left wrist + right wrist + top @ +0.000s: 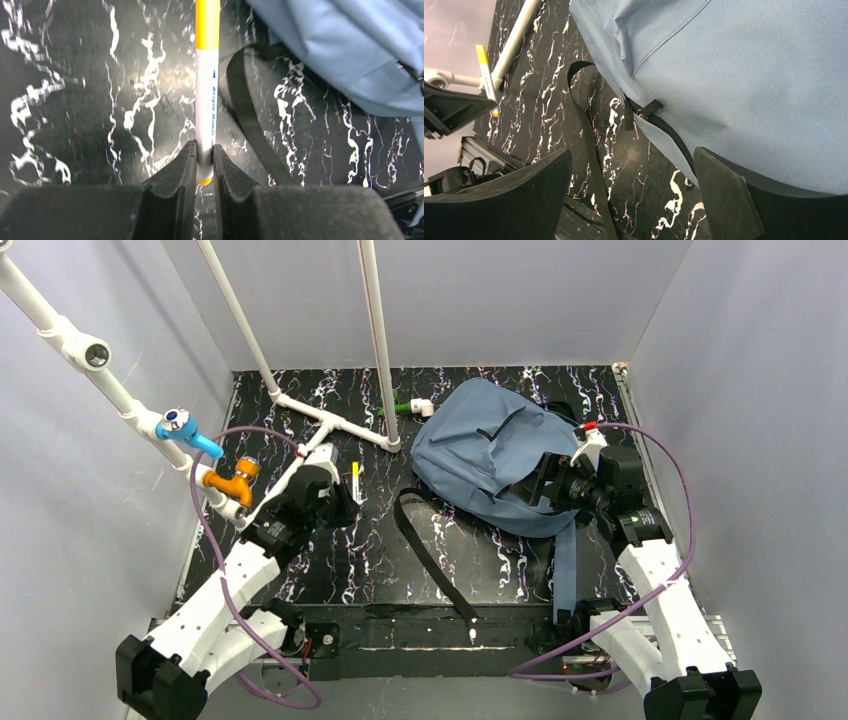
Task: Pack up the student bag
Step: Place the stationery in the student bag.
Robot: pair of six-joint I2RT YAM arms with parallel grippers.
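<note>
The student bag (pixel 490 445), slate-blue fabric, lies on the black marbled table (pixel 360 550) at centre right; its fabric also fills the right wrist view (pixel 744 75) and a corner of the left wrist view (pixel 360 45). A black webbing strap (pixel 430 550) trails from it toward the near edge. My left gripper (pixel 204 150) is shut on the lower end of a white marker with a yellow cap (pixel 207 80), which points away from the fingers, left of the bag (pixel 355 480). My right gripper (pixel 631 170) stands open at the bag's near right edge with nothing between its fingers.
A white pipe frame (pixel 330 420) rises from the table's back left, with blue (pixel 185 428) and orange (pixel 235 480) fittings on the left pipe. A green and white item (pixel 410 408) lies just left of the bag's back part. Grey walls enclose three sides.
</note>
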